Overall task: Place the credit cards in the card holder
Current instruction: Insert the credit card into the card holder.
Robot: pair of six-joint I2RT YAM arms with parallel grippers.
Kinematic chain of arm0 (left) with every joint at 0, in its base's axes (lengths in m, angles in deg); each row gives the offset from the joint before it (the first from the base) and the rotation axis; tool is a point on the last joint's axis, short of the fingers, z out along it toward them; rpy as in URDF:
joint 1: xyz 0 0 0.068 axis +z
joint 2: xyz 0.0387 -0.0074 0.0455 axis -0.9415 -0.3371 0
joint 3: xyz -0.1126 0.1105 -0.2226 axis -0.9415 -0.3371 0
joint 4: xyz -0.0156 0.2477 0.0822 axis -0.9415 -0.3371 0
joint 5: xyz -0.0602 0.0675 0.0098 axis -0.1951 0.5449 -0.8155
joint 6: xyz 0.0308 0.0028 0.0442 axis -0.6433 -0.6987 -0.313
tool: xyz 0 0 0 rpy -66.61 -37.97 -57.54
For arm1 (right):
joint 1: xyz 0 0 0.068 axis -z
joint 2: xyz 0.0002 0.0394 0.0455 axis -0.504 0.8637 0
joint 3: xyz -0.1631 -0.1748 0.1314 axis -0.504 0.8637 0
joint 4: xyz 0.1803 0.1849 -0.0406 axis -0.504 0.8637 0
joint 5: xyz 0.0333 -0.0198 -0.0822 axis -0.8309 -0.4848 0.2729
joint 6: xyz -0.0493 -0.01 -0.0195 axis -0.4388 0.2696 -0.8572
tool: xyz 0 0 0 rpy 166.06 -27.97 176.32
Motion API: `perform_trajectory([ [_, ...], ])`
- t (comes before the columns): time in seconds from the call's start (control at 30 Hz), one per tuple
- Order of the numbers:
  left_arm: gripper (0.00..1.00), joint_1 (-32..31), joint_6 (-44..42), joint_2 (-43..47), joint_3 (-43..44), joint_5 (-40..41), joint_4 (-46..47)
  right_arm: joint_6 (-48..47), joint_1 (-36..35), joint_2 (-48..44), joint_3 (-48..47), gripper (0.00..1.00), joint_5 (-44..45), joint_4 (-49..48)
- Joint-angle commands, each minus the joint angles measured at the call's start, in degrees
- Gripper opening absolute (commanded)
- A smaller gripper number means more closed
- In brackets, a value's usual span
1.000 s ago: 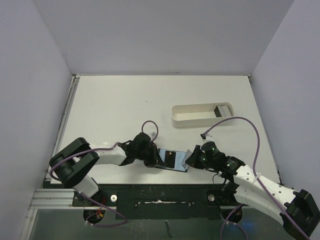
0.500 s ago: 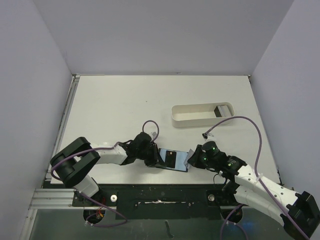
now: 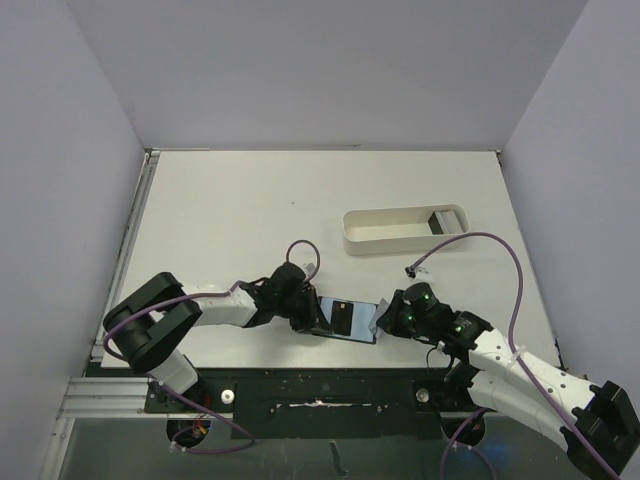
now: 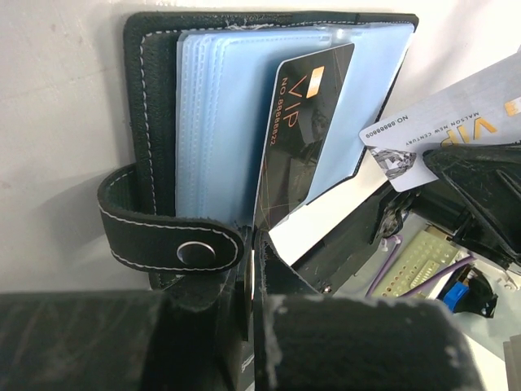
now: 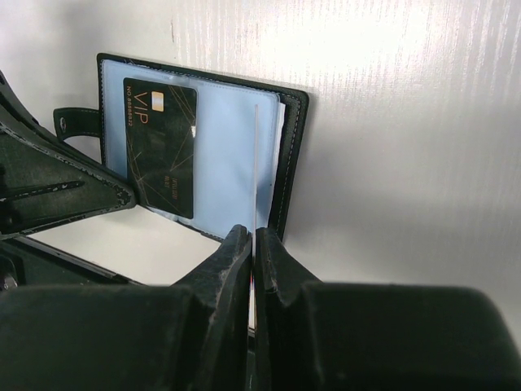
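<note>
at near worktop (image 3: 250,220) edge, holder (image 5: 228,155) lies open. left end effector (image 4: 252,244) clamps holder, black card (image 4: 301,138) pocketed. right end effector (image 5: 251,236), pinching grey card (image 4: 440,122), has crept barely closer; insertion looks next.

Two credit cards (image 3: 343,318) (black card (image 4: 305,130), silver card (image 4: 456,122)), one card holder (image 4: 151,106), one white tray (image 3: 395,247)

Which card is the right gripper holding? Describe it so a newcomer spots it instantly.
At the near edge of the table lies the open black card holder. At its right side the right gripper pinches the silver card: pale, unlike the black VIP card over the holder's blue pockets.
</note>
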Motion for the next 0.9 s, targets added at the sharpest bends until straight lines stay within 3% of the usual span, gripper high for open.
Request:
perform_trajectory([
  [0.0, 0.0, -0.35, -0.73, -1.7, 1.9, 1.04, -2.22, 0.79, -0.15, 0.78, 0.62, 0.0, 1.5, -1.92],
  [0.53, 0.0, -0.4, 2.88, -1.85, 1.33, -3.78, 3.29, 2.13, -2.75, 3.38, 0.93, 0.0, 3.25, -3.07],
  [0.87, 0.0, -0.44, 2.73, -1.54, 1.38, -2.36, 3.1, 2.58, -3.3, 3.29, 0.83, 0.0, 3.56, -2.92],
])
